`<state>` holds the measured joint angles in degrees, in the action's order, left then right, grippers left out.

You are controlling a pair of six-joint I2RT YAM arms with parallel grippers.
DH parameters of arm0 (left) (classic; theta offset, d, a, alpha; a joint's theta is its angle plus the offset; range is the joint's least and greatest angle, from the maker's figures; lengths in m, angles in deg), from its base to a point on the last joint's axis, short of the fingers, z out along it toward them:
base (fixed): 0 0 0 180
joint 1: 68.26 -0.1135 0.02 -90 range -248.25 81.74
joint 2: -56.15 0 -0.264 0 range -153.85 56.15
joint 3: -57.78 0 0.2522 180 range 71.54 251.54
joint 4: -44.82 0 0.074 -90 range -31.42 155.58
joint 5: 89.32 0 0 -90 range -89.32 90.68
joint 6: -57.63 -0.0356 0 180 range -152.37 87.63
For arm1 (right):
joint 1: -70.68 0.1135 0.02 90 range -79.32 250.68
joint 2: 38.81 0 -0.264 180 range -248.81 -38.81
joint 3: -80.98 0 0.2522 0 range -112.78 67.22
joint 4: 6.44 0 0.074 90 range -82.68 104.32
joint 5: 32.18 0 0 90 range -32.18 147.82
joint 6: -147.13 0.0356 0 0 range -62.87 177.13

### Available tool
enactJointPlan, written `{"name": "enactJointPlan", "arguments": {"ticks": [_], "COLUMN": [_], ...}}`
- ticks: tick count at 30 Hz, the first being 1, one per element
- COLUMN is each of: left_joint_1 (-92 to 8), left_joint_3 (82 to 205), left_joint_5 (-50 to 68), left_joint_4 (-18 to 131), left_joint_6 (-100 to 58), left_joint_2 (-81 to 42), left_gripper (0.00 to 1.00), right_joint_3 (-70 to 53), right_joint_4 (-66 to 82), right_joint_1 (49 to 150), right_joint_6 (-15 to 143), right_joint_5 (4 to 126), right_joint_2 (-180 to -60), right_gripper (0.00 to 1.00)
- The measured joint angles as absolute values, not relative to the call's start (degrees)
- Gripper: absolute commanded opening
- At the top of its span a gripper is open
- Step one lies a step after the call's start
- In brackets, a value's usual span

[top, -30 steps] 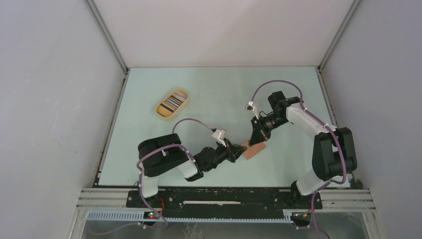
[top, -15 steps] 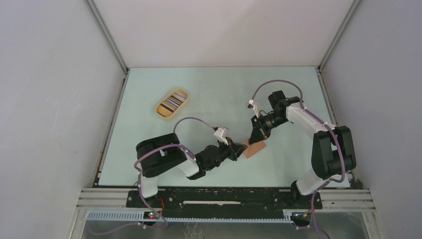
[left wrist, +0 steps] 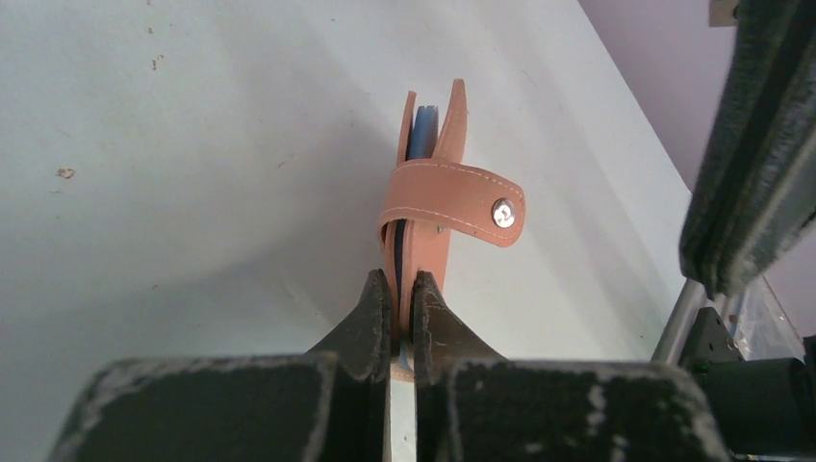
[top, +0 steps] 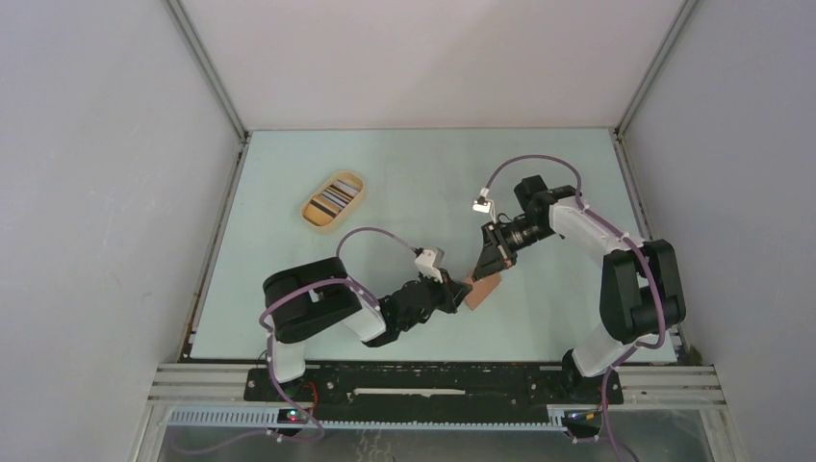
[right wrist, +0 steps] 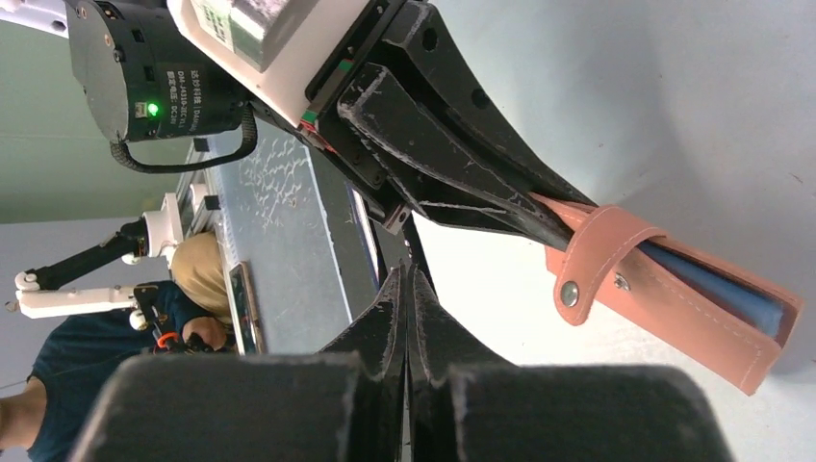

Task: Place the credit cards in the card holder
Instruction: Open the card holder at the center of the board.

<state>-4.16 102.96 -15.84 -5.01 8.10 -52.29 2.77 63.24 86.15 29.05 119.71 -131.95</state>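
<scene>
Card holder (left wrist: 445, 197) edgewise, long axis rightward

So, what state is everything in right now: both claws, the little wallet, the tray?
Reddish-brown leather card holder: gripped on edge, snap tab unfastened, blue card inside.
Left gripper: shut on the card holder.
Right gripper: shut, empty.
Oval tan tray: holds striped cards.

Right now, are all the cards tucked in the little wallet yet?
Not yet. Done: a blue card already sits inside the wallet. In hand: the left gripper pinches the wallet's end, while the right gripper is shut and empty beside it. Left: more cards wait in the oval tray.
</scene>
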Motion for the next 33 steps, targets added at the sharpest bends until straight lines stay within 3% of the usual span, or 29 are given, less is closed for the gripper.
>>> {"name": "enactJointPlan", "arguments": {"ticks": [4,8,15,22,33], "left_joint_1": [-4.16,-4.16,-4.16,-4.14,0.1], "left_joint_3": [100.73,99.42,97.01,94.69,92.81], "left_joint_5": [-14.94,-14.09,-12.88,-11.99,-12.88], "left_joint_4": [-8.97,-11.13,-15.85,-17.34,-18.43], "left_joint_6": [8.01,8.1,8.27,8.03,-6.7], "left_joint_2": [-52.29,-52.29,-52.05,-47.9,-42.59], "left_gripper": [0.0,0.0,0.0,0.0,0.0], "right_joint_3": [2.77,2.77,3.51,12.89,16.96], "right_joint_4": [63.76,65.34,64.75,56.6,55.22], "right_joint_1": [86.17,86.32,86.1,85.32,85.1], "right_joint_6": [28.16,25.8,21.95,18.28,4.79], "right_joint_5": [119.25,118.0,116.3,115.64,114.46], "right_joint_2": [-131.73,-127.95,-110.9,-96.06,-95.01], "right_gripper": [0.22,0.31,0.39,0.56,0.72]}}
